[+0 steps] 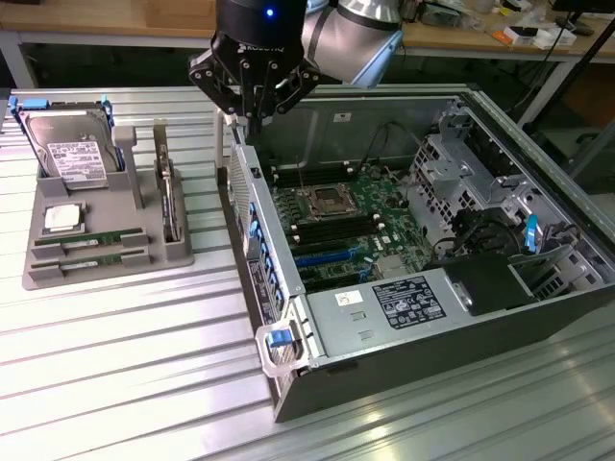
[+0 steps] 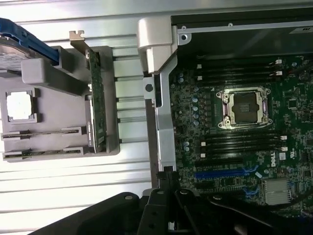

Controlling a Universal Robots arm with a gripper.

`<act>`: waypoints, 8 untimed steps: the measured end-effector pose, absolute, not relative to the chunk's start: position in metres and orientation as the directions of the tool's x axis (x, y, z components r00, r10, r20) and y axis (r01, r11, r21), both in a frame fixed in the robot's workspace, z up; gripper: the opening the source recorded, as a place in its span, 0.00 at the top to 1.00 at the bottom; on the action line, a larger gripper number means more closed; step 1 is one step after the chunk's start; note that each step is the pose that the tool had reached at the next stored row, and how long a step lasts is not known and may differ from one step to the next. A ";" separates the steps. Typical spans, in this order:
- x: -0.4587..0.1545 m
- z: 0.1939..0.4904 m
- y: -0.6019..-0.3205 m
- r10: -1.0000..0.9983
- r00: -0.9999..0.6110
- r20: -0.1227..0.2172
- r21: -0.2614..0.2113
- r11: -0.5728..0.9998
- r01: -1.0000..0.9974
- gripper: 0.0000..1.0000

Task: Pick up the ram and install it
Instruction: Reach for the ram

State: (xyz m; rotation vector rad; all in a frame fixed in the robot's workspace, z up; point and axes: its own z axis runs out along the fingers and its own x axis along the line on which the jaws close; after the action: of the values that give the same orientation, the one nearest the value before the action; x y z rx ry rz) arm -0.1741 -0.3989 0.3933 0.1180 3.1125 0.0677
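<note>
Ram point(image 1: 91, 237) stood on edge in the front slots of the grey holder point(image 1: 178, 252), two green sticks one behind the other. In the exterior view they were at about 8 o'clock from the hand point(image 1: 252, 111) and well apart from it. The hand was shut, its dark fingers drawn together with nothing between them that I could see. It hung pointing straight down, close above the rim of the open computer case point(image 1: 384, 379), over the side wall nearest the holder. Whether it touched the metal I could not tell. The arm point(image 1: 360, 38) reached in from 12 o'clock of the exterior view, its silver joint bent above the case. In the wrist view the closed fingertips point(image 2: 168, 177) sat over that same wall. The motherboard point(image 2: 234, 147) and its open processor socket point(image 2: 244, 107) lay to one side, and the holder on the ribbed metal table point(image 1: 144, 365) to the other.
</note>
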 end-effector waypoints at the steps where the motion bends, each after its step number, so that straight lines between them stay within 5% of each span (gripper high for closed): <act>1: -0.175 0.393 -0.399 0.076 -0.997 -0.024 0.044 0.996 0.075 0.89; 8: -0.189 0.393 -0.399 0.076 -0.997 -0.024 0.044 0.996 0.075 0.89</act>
State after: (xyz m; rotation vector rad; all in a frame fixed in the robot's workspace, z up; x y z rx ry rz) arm -0.1885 -0.3989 0.3933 0.1180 3.1125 0.0678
